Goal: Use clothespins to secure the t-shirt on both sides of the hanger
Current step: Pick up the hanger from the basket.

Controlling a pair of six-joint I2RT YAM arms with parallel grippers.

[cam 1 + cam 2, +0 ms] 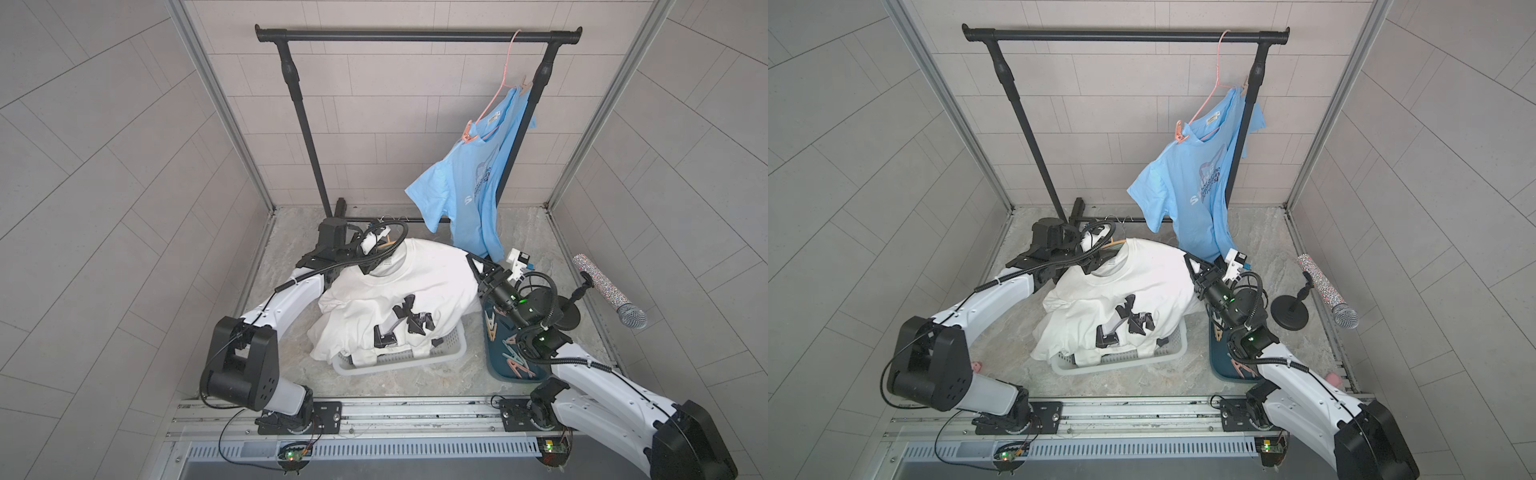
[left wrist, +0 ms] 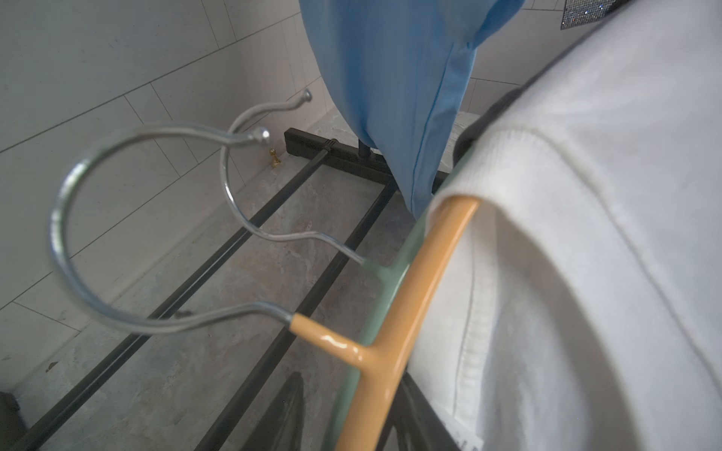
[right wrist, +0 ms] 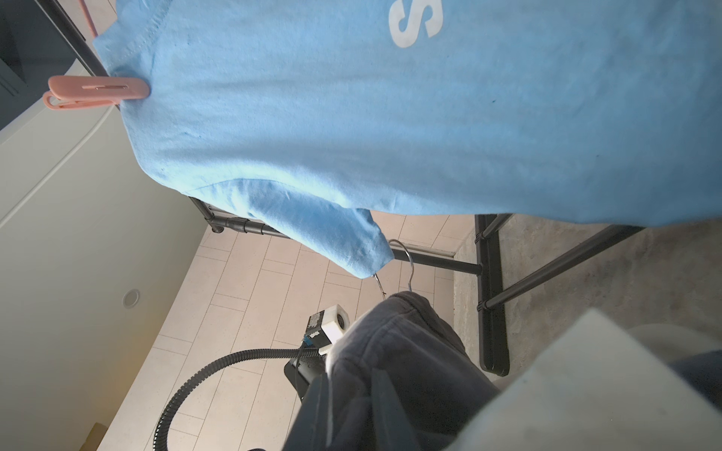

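Two grips to check: the fingers of your right gripper (image 1: 474,265) look pinched on the shoulder of the white t-shirt (image 1: 415,282). Your left gripper (image 1: 368,266) sits at its collar by the orange hanger (image 2: 410,312), and I can't tell if it's clamped or loose. No pegs on that shirt yet. Spare clothespins (image 1: 513,359) lie in the dark bin (image 1: 494,368) under your right arm. The blue t-shirt (image 1: 465,187) on the rail (image 1: 415,35) is already pinned at both shoulders, so roughly halfway I'd say

Black garment rack (image 1: 415,35) stands against back wall. Glittered microphone (image 1: 604,289) sits tilted on round black stand (image 1: 1289,315), at right. Pale grey basket (image 1: 399,365) mid-floor; dark teal bin (image 1: 491,351) just beside it.
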